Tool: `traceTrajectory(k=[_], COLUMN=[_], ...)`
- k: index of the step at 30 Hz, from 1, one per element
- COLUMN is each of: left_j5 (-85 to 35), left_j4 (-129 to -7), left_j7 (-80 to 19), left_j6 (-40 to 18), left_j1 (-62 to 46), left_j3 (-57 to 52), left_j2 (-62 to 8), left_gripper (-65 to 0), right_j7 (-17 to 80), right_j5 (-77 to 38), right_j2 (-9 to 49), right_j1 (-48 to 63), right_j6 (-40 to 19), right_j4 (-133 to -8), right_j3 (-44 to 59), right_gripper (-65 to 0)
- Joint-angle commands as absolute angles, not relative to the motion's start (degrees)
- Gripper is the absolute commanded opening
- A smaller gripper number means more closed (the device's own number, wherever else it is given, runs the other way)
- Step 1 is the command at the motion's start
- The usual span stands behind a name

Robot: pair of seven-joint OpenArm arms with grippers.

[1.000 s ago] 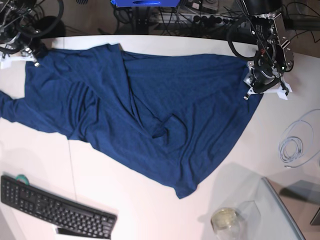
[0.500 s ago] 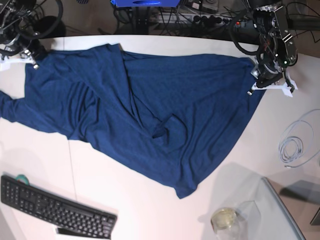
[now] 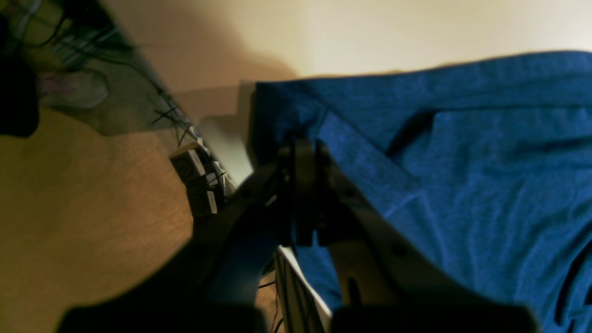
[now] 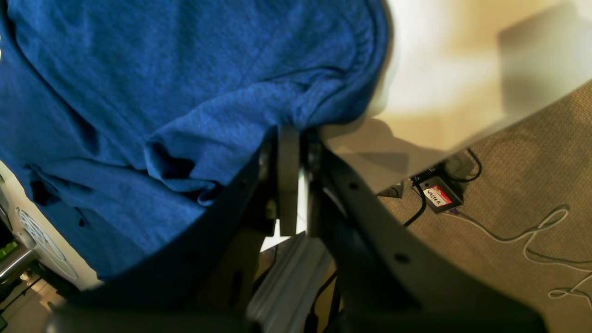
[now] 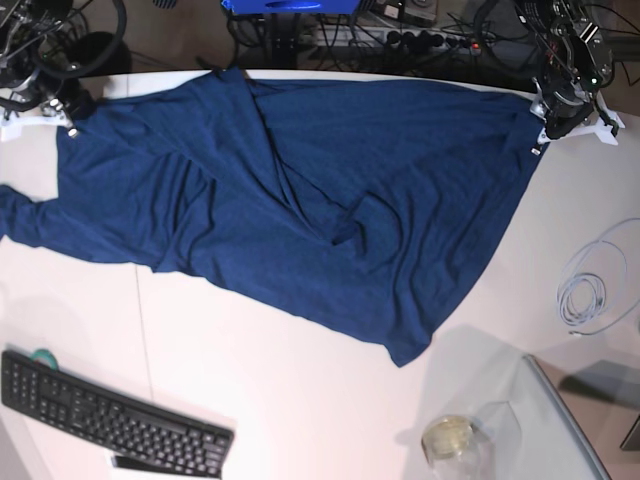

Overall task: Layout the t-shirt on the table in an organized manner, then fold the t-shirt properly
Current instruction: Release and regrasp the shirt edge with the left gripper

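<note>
The left gripper (image 5: 541, 132) and right gripper (image 5: 66, 118) are each pinching a corner of the t-shirt (image 5: 290, 210), which is lying between them on the table (image 5: 300, 400). Pulling the left one away while the right holds still should be flattening its folds.

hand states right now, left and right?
Left hand: closed on a corner of the t-shirt.
Right hand: closed on the t-shirt's edge.

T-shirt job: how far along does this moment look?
Layout stage only. The large dark navy knit t-shirt is spread but twisted and creased across the white table. Both grippers, left and right, pinch far corners of it. Flattening and every fold remain.
</note>
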State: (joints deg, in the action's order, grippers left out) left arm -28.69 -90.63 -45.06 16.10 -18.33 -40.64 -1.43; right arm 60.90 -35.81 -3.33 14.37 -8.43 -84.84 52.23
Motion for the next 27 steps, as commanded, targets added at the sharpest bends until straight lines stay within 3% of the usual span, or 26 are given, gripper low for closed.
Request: traceTrajectory(k=[1,14,17,23,27], left_j5=[-28.53,-28.53,-28.53,-36.26,-37.49], left_j4=[-91.47,-91.91,-92.00,-92.09,-93.14], left_j7=[-44.35,-44.35,-44.26,-44.35,-44.44], left_j6=[15.78,15.87,15.87,15.87,15.78], left_j1=[-18.33,-18.42,-19.21,-21.32,-21.23], left_j3=[-41.01,-41.19,-41.45,-50.33,-50.51], left_j2=[-2.07,-2.07,-2.07,-1.01,-1.19], left_gripper=[-65.0,-65.0,-57.8,-57.8,-57.3], right_j7=[60.53,60.62,60.62,60.62,60.62], right_j5=[-36.62,-36.53,-36.53,-36.53,-36.53], right_j2=[-2.68,-2.77,-2.77,-2.77,-2.77], right_j1=[14.46,14.55,14.55,14.46,14.20], right_j6=[-8.57,-8.57,-8.57,-8.57,-8.57], right_j4=[-85.58,-85.58,-85.58,-85.58,-85.58], right_j3=[52.26,52.26,52.26,52.26,52.26], right_gripper=[-65.0,-65.0,-65.0,-65.0,-65.0])
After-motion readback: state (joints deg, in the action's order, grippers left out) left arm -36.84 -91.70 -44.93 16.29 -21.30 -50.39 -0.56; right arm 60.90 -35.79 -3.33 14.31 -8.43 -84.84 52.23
